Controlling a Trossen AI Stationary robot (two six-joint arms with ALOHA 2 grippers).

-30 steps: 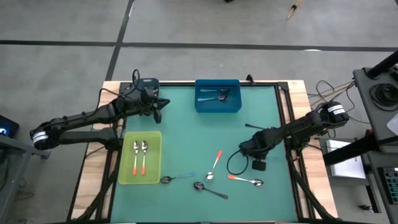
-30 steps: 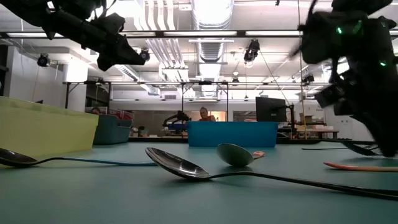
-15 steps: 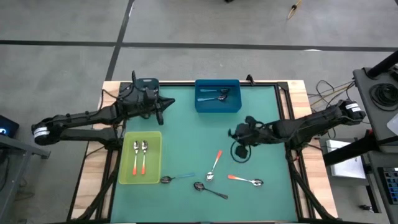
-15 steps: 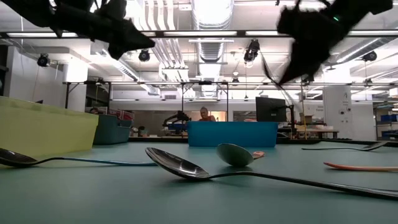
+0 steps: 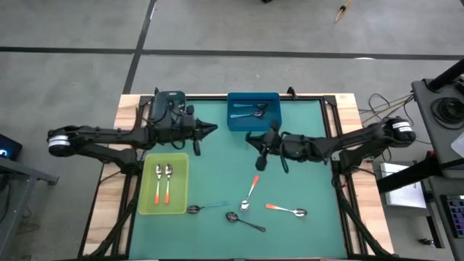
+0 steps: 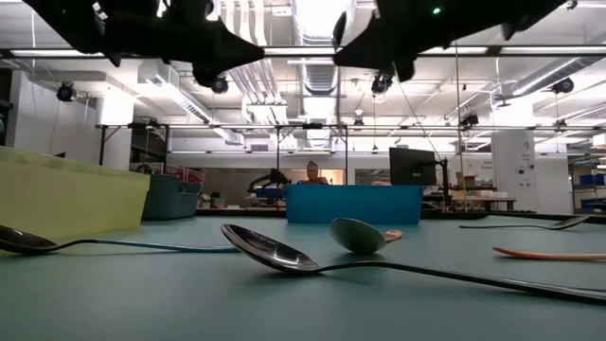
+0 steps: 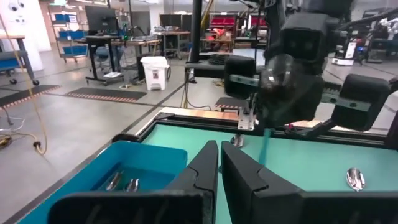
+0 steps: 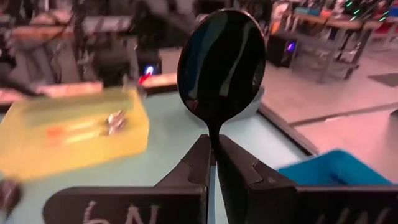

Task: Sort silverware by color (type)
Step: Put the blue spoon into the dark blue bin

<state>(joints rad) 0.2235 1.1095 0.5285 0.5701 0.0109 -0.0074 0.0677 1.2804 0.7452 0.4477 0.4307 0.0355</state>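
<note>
My right gripper [image 5: 253,140] hovers over the table's middle, just near of the blue bin [image 5: 254,122], shut on a spoon [image 8: 221,62] with a dark shiny bowl. My left gripper [image 5: 211,130] points level at it from the left, shut and holding nothing [image 7: 219,163]. Several spoons lie flat on the green mat: two with orange handles [image 5: 250,191] [image 5: 285,210], one with a light blue handle [image 5: 206,208] and one all dark [image 5: 244,221]. The yellow bin [image 5: 183,185] holds two orange-handled spoons, and the blue bin has spoons in it. My right gripper pinches the spoon's thin neck [image 8: 213,138], just below the bowl, between its two fingers. The fingers point level and come from the table's right. The spoon is lifted clear; its bowl stands above the fingertips and its light blue handle [image 7: 263,149] hangs below them.
Another dark spoon [image 6: 530,224] lies on the mat at the right, under my right arm. A raised black frame [image 5: 330,101] edges the mat. Open mat lies between the two bins and along the near edge.
My right gripper has risen from low over the mat at the right, swung from pointing down to level, and gone toward the table's left and far side with the spoon. My left gripper has moved toward the table's right, to the mat's middle.
</note>
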